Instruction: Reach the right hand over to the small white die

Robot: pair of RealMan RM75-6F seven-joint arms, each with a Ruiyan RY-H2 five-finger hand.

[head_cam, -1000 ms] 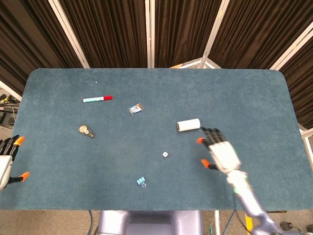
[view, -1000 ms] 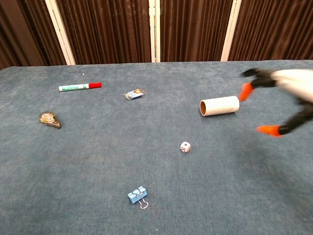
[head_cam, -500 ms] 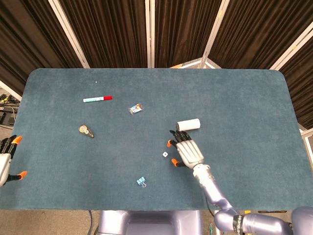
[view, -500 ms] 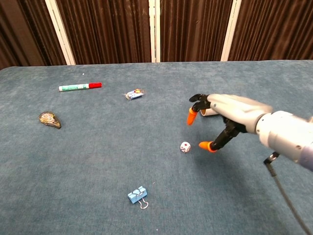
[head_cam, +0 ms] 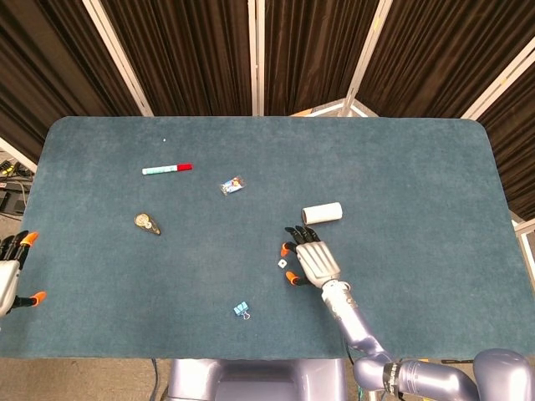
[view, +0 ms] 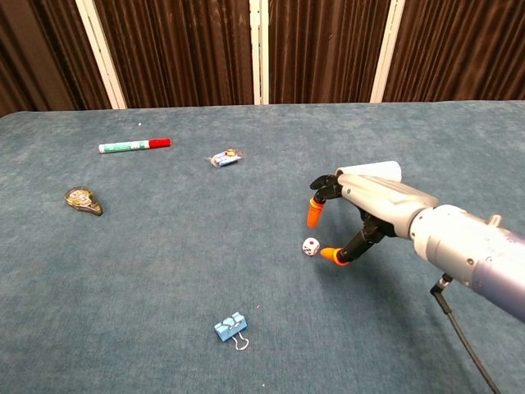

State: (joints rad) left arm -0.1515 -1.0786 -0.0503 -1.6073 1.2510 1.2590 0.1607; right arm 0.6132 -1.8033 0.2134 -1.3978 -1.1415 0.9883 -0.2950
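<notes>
The small white die (head_cam: 282, 263) (view: 310, 246) lies on the blue table near its middle front. My right hand (head_cam: 309, 258) (view: 361, 209) hovers just to the die's right, fingers apart, orange tips on either side of the die and close to it, holding nothing. Whether a fingertip touches the die I cannot tell. My left hand (head_cam: 10, 271) hovers over the table's far left edge, fingers spread and empty; the chest view does not show it.
A white paper tube (head_cam: 322, 214) lies just behind the right hand. A blue binder clip (head_cam: 242, 310) (view: 230, 327) sits in front of the die. Farther left are a candy wrapper (head_cam: 231, 185), a red-capped marker (head_cam: 166, 170) and a small brass object (head_cam: 147, 222).
My right hand swept left from the table's right side to the die, then edged closer until its fingertips flank it. The left hand stayed put.
</notes>
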